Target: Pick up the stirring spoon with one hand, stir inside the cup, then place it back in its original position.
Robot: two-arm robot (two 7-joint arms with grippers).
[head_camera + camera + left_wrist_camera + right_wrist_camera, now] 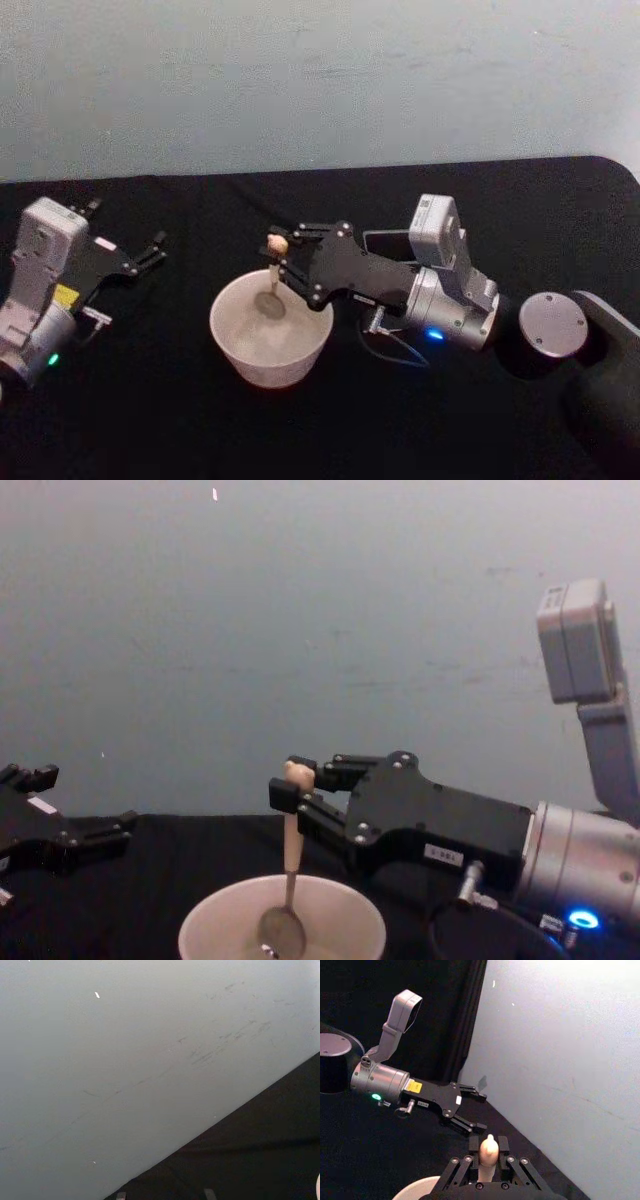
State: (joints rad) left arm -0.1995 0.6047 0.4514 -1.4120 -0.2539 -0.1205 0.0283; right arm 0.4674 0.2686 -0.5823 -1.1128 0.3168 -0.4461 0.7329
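The right gripper is a flat black body with two jointed finger prongs, silver screws and a small white label, on a silver-grey cylindrical wrist — a blue light, a thin looping cable and a boxy grey camera housing sit there. The left gripper matches, with a yellow sticker and a green light.

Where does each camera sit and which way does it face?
Head: on the head, looking down at the table; both arms show, left gripper parked, right gripper holding the spoon in the cup.
Left wrist: on the left arm, facing the wall and table edge.
Right wrist: on the right arm, looking past its own fingers and the spoon toward the left gripper.
Chest: low, looking across the table; both grippers show.
Shared: head and chest both show the spoon in the cup.
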